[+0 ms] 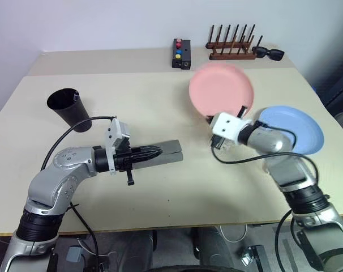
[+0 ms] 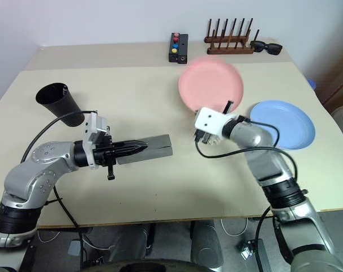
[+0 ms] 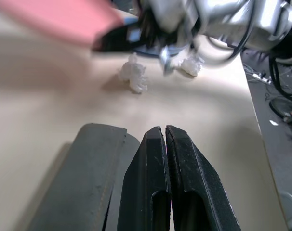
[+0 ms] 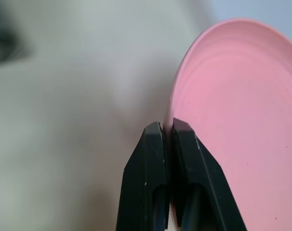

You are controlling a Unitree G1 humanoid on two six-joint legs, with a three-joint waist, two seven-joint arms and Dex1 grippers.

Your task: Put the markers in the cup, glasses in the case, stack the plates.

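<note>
My right gripper (image 4: 166,127) is shut on the near rim of the pink plate (image 1: 221,88), which is tilted above the table at the right of centre. The light blue plate (image 1: 293,129) lies flat just right of that arm. My left gripper (image 1: 157,151) is shut with nothing between its fingers, and it lies level over the closed grey case (image 1: 170,152) in the middle of the table. The black cup (image 1: 68,106) stands at the far left, behind the left arm. The markers are out of view.
A wooden rack (image 1: 234,48), black sunglasses (image 1: 269,53) and a black box with coloured buttons (image 1: 181,52) line the table's back edge. Two small white crumpled lumps (image 3: 134,77) lie on the table under the right gripper. Black cables hang from both wrists.
</note>
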